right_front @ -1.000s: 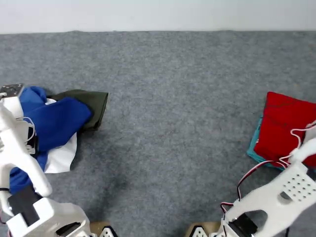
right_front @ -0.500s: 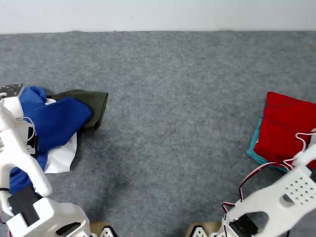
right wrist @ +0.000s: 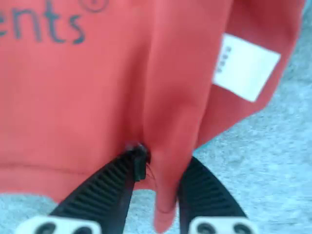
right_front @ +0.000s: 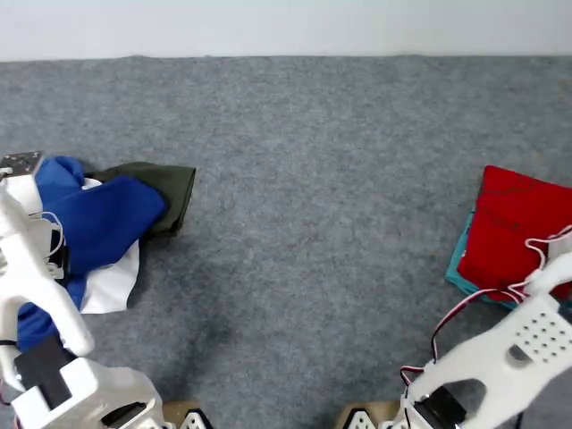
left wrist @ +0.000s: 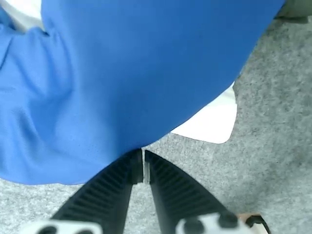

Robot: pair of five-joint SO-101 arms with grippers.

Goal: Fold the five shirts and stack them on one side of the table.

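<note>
Right hand [right wrist: 163, 168] pinches a red shirt [right wrist: 73, 87] fold.

Lettering: dark printed letters [right wrist: 41, 24] on the red folded cotton shirt [right_front: 518, 228], which lies at the right edge of the high view; cut off, no whole word.
Tag: white sewn fabric tag [right wrist: 246, 66] on that shirt; its marks are too small to read.

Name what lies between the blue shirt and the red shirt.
High view: a dark green shirt beside the blue shirt, then bare grey mat to the red shirt.
</note>
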